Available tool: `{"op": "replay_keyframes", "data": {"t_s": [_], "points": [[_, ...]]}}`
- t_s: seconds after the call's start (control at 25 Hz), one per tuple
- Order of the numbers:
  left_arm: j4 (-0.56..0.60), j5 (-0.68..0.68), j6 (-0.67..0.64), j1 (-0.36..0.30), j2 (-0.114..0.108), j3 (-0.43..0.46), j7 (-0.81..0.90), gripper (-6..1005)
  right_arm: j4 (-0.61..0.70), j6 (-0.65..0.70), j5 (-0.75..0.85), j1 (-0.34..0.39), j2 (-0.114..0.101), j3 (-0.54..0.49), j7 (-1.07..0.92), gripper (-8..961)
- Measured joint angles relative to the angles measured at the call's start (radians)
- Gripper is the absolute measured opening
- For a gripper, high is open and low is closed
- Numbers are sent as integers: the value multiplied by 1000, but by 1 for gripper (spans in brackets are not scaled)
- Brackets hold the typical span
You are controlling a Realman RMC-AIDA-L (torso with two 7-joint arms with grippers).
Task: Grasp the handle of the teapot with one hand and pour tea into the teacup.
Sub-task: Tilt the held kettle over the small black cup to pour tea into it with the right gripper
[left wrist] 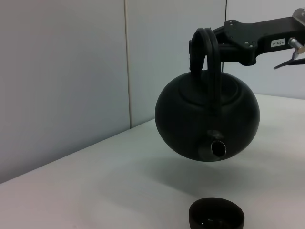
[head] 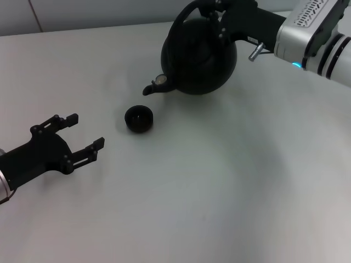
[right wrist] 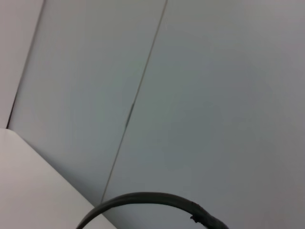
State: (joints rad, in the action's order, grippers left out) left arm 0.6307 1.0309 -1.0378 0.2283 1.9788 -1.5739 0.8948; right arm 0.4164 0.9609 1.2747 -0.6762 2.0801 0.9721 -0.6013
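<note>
Teapot aloft by handle, apparently short of teacup.

The teapot hangs clear of the tabletop, with open air beneath it down to the teacup, which sits just past the spout. The left tool lies well apart from the cup, bare surface between. The near and right tabletop seems unobstructed.

Head view looks down on the table. Left wrist view sits low, sharing the teapot and teacup. Right wrist view faces the wall, close above the handle.
</note>
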Motion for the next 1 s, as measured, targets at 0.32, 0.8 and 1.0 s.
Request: {"op": "replay_keyframes", "data": {"t_s": [0.32,0.8,1.0], "points": [[-6,0,1,3,0,0,0,815,20,-10,0,6,0,40,2,89],[-8,0,4,5,-1,0,-1,815,81,-39,4,29,1,118,-1,91],[-8,2,5,8,1,0,-1,814,84,-46,5,30,1,128,-1,90]]}}
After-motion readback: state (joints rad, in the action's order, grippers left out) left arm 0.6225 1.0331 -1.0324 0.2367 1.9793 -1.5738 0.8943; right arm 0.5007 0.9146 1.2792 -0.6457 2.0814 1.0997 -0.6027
